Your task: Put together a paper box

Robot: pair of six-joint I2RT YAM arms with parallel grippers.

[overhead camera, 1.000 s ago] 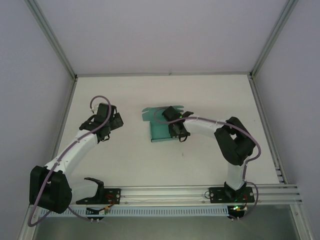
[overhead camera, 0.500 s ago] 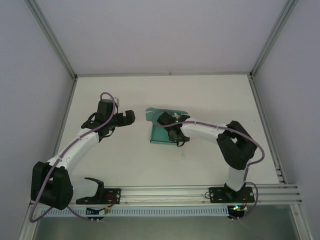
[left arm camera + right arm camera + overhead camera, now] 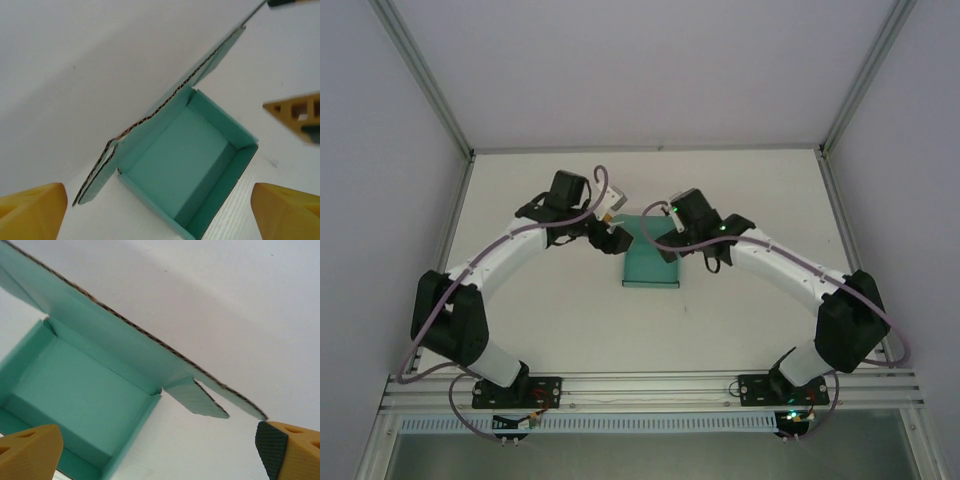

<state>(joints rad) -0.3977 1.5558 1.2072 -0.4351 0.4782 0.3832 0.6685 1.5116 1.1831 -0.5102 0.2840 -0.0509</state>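
While my left arm point(image 3: 500, 252) curved in from the left side of the white table point(image 3: 570, 320), my left gripper point(image 3: 613, 230) hung just at the far left corner of the paper box point(image 3: 650, 268), its two fingers spread wide and holding nothing. Through my left wrist camera the yellow fingertips point(image 3: 30, 210) sat in the bottom corners, well apart, with the box point(image 3: 185, 165) lying between and beyond them. The box rested on the table near the middle, between my two grippers: a teal tray with its walls folded up and its inside bare. Its lid flap point(image 3: 115, 340) stood up along the far edge rather than lying over the tray, and a small side tab point(image 3: 197, 400) hung off its end. To the right, my right gripper point(image 3: 663, 240) hovered at the far right corner of the box, its fingers likewise parted and empty. Through my right wrist camera the fingertips point(image 3: 287, 450) sat in the lower corners, one showing a black pad. I could not tell whether either gripper touched the card. My right arm point(image 3: 785, 270) swept away to the right.
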